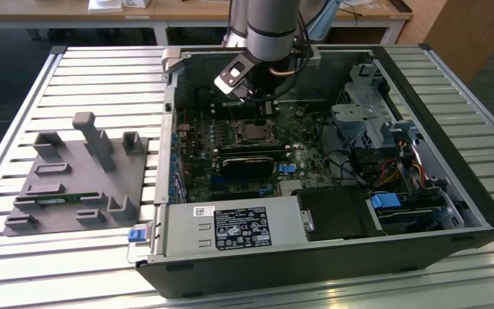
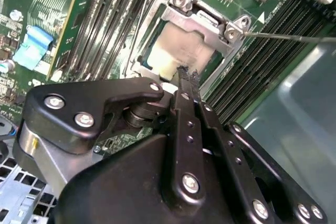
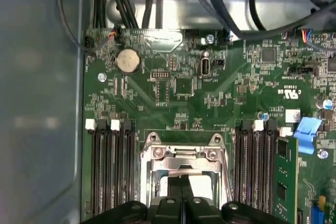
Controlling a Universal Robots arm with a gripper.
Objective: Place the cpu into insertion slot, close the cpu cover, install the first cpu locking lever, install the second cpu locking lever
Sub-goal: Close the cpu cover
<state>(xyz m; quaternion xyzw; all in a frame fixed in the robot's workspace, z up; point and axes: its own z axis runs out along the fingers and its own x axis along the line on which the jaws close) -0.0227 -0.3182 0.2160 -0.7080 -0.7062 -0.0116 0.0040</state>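
Pressing its fingers together on nothing, the gripper (image 2: 186,74) points tip-down just above the cpu (image 2: 176,51), seated in the insertion slot (image 1: 252,133) beneath the lowered cpu cover (image 2: 202,24); a thin lever (image 2: 283,37) and memory slots (image 2: 113,19) lie beyond

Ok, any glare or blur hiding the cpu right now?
Second wrist view: glare washes the cpu top pale at the pincer tip. First wrist view: board sharp, case wall blurred. Exterior view: socket dim, in shade.
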